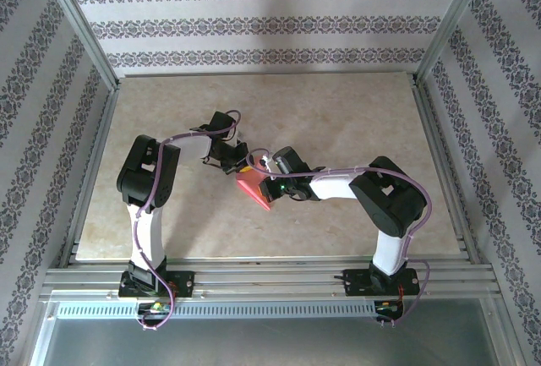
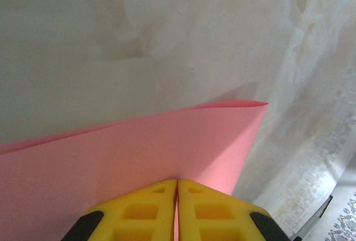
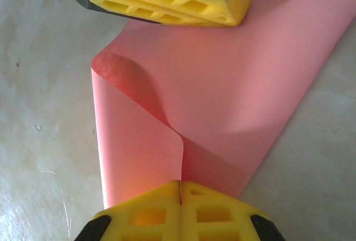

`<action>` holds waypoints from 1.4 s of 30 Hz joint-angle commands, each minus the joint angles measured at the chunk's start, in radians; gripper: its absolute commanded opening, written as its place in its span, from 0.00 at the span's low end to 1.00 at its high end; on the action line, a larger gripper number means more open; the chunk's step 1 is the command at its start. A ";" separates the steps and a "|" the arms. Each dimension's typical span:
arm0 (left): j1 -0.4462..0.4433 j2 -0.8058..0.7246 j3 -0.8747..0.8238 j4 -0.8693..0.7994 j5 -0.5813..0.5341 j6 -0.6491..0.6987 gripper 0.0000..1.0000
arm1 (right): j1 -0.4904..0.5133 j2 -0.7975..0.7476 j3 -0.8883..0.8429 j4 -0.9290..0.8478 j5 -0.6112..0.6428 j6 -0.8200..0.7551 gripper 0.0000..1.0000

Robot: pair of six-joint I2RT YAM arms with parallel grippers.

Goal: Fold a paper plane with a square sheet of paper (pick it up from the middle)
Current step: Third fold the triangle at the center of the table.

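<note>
Pink paper [image 3: 239, 85], loosely bent over, sits clamped in left pincer [image 2: 177, 184] and right pincer [image 3: 181, 186]; most folds seem undone.

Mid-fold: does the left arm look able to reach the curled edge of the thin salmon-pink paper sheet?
Likely not as is: the left gripper is shut on the paper sheet, as is the right gripper. The curl lies close, unobstructed, once it lets go.
</note>
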 commanded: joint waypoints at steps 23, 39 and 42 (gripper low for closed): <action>-0.021 0.044 -0.002 -0.059 -0.030 0.014 0.11 | -0.019 -0.019 0.021 -0.055 -0.070 0.044 0.06; -0.020 0.047 -0.005 -0.058 -0.032 0.011 0.11 | -0.025 -0.031 0.035 -0.090 -0.027 0.051 0.06; -0.020 0.048 -0.004 -0.058 -0.032 0.011 0.11 | -0.027 -0.027 0.034 -0.092 -0.020 0.050 0.06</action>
